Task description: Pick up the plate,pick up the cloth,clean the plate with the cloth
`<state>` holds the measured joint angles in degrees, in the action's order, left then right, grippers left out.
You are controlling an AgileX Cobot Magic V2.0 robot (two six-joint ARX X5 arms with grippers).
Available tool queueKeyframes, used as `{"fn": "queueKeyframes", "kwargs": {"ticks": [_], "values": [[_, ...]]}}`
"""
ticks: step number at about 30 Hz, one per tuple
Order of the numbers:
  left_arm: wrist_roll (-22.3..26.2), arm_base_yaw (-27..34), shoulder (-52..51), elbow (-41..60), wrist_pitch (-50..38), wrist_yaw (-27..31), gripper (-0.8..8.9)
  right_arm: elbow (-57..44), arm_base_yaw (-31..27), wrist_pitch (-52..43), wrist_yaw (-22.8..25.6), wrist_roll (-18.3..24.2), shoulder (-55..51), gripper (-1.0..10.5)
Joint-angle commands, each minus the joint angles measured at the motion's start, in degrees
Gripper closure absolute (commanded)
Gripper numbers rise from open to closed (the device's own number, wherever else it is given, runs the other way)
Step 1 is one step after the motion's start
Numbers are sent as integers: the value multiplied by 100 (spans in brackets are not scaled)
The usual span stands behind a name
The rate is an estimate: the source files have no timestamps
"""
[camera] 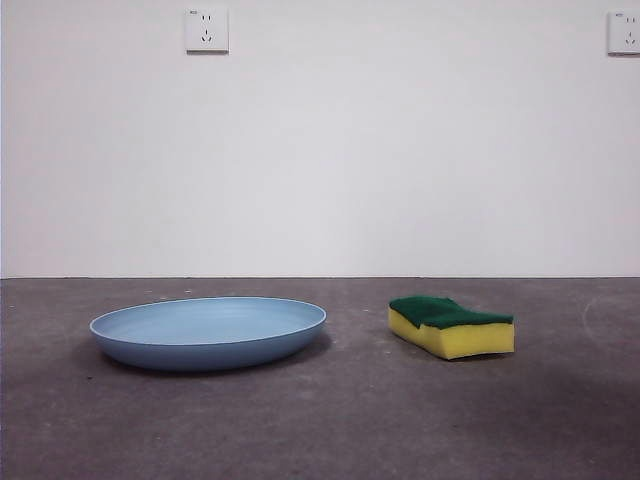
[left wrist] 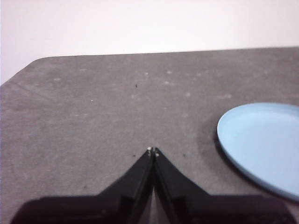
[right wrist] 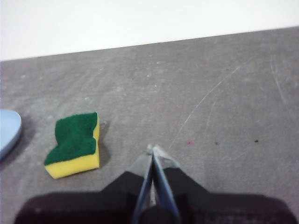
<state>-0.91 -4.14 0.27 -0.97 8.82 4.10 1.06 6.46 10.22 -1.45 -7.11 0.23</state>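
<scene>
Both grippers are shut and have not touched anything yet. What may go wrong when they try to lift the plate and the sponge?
1. The plate lies flat on the table with a low rim, so the shut left gripper may slide over its edge.
2. The sponge is soft; the right gripper might squash it or push it away.

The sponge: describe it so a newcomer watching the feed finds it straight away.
Start at the grey table below the white wall. The wide, shallow light-blue plate lies flat on it, and the sponge sits apart on the side nearer the right gripper. It is the only small blocky thing: yellow foam, dark green scouring top, pinched sides.
</scene>
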Motion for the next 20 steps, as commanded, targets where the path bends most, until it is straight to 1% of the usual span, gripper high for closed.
{"fn": "queueKeyframes", "kwargs": {"ticks": [1, 2, 5, 8, 11, 14, 16, 19, 20], "values": [[-533, 13, -15, 74, -114, -26, 818, -68, 2, -39, -7, -809, -15, 947], [-651, 13, -15, 66, -133, -94, 818, -63, 2, -109, -17, -1088, -15, 949], [-890, 13, -13, -55, -76, -446, 819, 79, 2, -131, -20, -1580, 4, 957], [-1185, 13, 94, -411, 332, -601, 819, 409, 2, -105, -22, -1784, 188, 958], [-1268, 13, 367, -911, 743, -610, 819, 890, 2, -13, -24, -1897, 573, 958], [-1268, 13, 841, -1456, 824, -688, 819, 1593, 2, 168, -22, -1838, 1235, 957], [-1263, 13, 1244, -1840, 835, -778, 819, 2103, 2, 391, -96, -1648, 1729, 957], [-1191, 13, 1974, -2470, 994, -1001, 819, 2916, 2, 815, -564, -1191, 2579, 957], [-1078, 13, 2258, -2682, 1082, -1091, 819, 3204, 2, 1012, -763, -1056, 2883, 957]]}}
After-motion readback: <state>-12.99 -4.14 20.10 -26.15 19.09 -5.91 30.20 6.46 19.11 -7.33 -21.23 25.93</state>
